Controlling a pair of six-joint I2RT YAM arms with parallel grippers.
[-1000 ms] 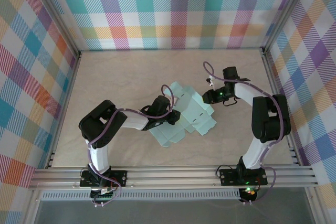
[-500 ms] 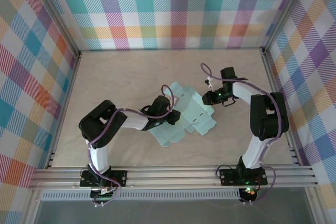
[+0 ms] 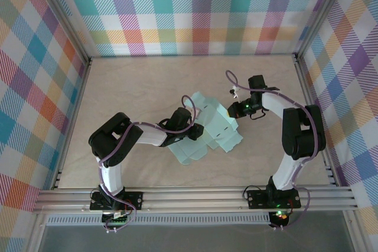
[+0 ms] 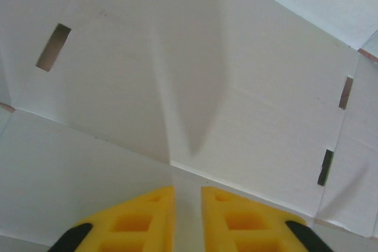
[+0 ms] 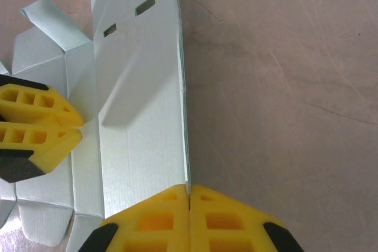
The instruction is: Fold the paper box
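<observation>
The paper box (image 3: 215,128) is a partly creased die-cut sheet lying open, so the fold is judged to be at an early stage, with side panels only starting to rise. At the box's right edge the right hand (image 5: 189,195) has its fingers pressed fully together on the thin card of a long panel, which stands up on edge from the sheet. At the box's left side the left hand (image 4: 188,199) sits low over a crease, its fingers a narrow slot apart; whether card is pinched in that slot cannot be told.

The next move probably calls for swinging the held panel over along its crease while the left side of the box is kept from sliding, with a light pull, since thin card buckles easily.

The table (image 3: 136,87) under the box is a pale, faintly scuffed sheet showing on every side of the box. Chequered pastel walls (image 3: 195,10) stand well beyond the box, and an aluminium frame rail (image 3: 195,196) runs on the near side of the box.
</observation>
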